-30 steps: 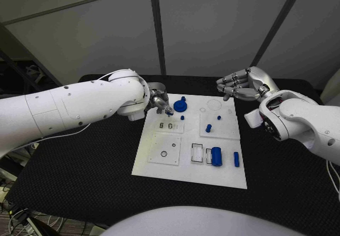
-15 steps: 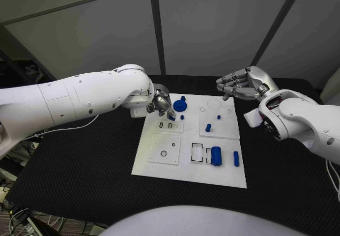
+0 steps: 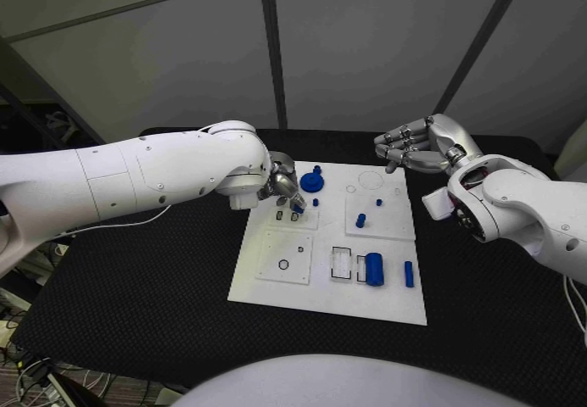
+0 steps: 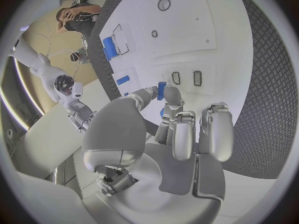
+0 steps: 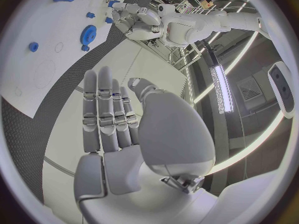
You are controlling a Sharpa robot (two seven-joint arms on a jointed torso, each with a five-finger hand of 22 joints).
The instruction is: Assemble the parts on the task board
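The white task board (image 3: 321,288) lies mid-table. My left hand (image 3: 280,185) hovers over its far left corner and pinches a small blue part (image 4: 161,90) between thumb and a finger, just above two small slots (image 3: 287,217). A blue gear (image 3: 312,181) and a small blue peg (image 3: 315,203) stand right beside that hand. Further along the board are another peg (image 3: 378,203), a short blue piece (image 3: 361,221), a blue cylinder (image 3: 376,269) and a blue bar (image 3: 407,273). My right hand (image 3: 411,146) hangs beyond the board's far right corner, fingers apart, holding nothing.
The black table (image 3: 147,288) spreads wide on either side of the board. My left forearm (image 3: 135,182) crosses above the table's left part. In the left wrist view the two slots (image 4: 187,77) lie just past the fingertips (image 4: 172,95).
My left hand has crept a little nearer and to the right over the board, still carrying the small blue part. The right hand has stayed put.
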